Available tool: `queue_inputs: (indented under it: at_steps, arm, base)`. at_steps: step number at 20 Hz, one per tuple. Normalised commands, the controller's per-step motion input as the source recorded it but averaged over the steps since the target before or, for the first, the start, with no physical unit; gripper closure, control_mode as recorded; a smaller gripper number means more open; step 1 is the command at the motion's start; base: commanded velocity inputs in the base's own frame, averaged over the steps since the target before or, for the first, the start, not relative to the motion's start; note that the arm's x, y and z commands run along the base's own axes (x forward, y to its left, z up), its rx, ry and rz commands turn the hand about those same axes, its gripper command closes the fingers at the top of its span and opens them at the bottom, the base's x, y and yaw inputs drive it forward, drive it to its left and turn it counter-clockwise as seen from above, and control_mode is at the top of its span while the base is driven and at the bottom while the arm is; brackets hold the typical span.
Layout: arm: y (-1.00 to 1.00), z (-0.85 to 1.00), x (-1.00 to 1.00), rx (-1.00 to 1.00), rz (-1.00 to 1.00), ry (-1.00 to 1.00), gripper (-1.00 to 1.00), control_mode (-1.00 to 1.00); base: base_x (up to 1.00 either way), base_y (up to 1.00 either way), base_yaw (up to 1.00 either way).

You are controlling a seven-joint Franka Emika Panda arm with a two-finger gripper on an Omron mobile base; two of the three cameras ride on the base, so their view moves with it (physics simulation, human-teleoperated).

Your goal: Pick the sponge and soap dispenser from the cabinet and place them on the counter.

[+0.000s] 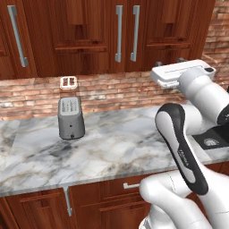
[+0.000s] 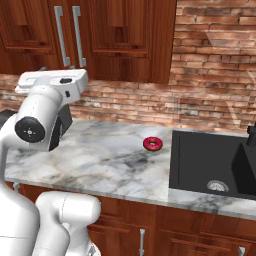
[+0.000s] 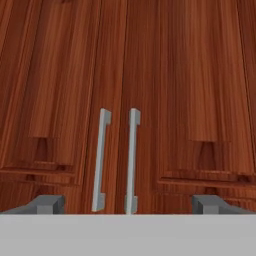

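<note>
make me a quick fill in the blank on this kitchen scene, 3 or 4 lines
1. The cabinet doors are both ____.
2. The gripper faces the two grey ____ where the doors meet.
3. On the counter beside the sink lies a red ____.
4. The toaster stands on the counter against a ____ wall.

Missing words: shut; handles; doughnut; brick
</note>
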Motion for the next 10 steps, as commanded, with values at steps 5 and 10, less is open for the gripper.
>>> queue_inputs:
  at_steps: [5, 10]
  arm:
    - [0.05, 0.00, 0.17, 0.00, 0.00, 0.00, -1.00, -1.00]
    - [0.15, 0.00, 0.19, 0.00, 0.00, 0.00, -1.00, -1.00]
  base:
    - [0.00, 0.00, 0.00]
    - [0.00, 0.00, 0.00]
